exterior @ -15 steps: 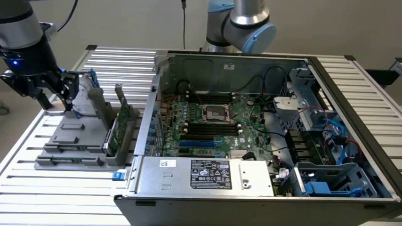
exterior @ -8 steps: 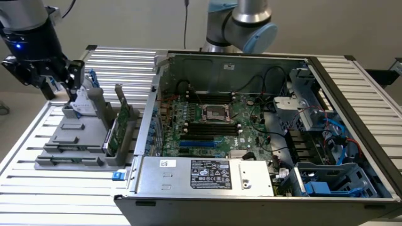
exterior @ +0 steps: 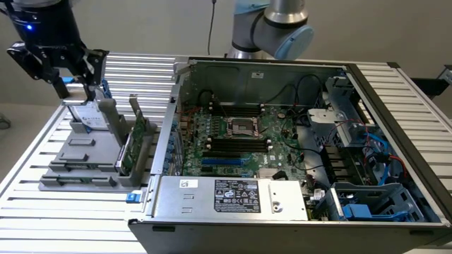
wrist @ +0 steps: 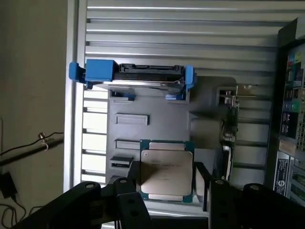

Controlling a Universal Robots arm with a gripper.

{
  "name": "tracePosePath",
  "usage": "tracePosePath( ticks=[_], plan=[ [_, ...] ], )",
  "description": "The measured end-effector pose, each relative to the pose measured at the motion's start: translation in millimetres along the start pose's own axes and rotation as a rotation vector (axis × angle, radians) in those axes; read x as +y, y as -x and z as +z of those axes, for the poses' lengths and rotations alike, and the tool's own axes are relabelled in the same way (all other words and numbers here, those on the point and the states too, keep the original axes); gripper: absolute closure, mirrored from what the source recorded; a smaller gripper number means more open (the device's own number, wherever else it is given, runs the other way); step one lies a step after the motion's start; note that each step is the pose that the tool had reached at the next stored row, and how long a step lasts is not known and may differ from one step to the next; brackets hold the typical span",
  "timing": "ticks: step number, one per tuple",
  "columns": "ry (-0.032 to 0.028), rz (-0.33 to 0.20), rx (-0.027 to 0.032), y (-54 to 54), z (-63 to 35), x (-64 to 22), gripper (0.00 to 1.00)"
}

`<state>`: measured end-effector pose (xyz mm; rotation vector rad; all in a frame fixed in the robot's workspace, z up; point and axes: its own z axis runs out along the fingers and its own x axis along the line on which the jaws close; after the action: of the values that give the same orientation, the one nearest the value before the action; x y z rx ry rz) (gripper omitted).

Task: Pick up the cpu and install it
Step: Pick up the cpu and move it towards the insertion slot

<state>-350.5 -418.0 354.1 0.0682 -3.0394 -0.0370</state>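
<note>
Above grey tray: gripper holding cpu by its edges

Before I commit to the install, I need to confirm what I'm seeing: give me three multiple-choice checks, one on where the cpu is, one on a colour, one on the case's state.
1. Where is the cpu?
A. in the motherboard socket
B. above the gray fixture, in the gripper
C. on the power supply

2. What colour are the hard drive brackets?
A. red
B. yellow
C. blue

3. The computer case is:
A. open, motherboard exposed
B. closed
C. upside down

Answers:
1 B: the wrist view shows it held between the gripper's fingers.
2 C: both brackets are blue.
3 A: the board is plainly visible inside.
</note>
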Motion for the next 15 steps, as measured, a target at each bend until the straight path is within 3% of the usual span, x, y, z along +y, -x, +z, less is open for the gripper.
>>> tracePosePath(
  ticks=[9, 15],
  plan=[
    [0.0007, 0.000, 0.0105, 37.2, -40.3, -0.8, 0.46],
    [0.0011, 0.001, 0.0218, 62.4, -60.6, -1.5, 0.46]
  ],
)
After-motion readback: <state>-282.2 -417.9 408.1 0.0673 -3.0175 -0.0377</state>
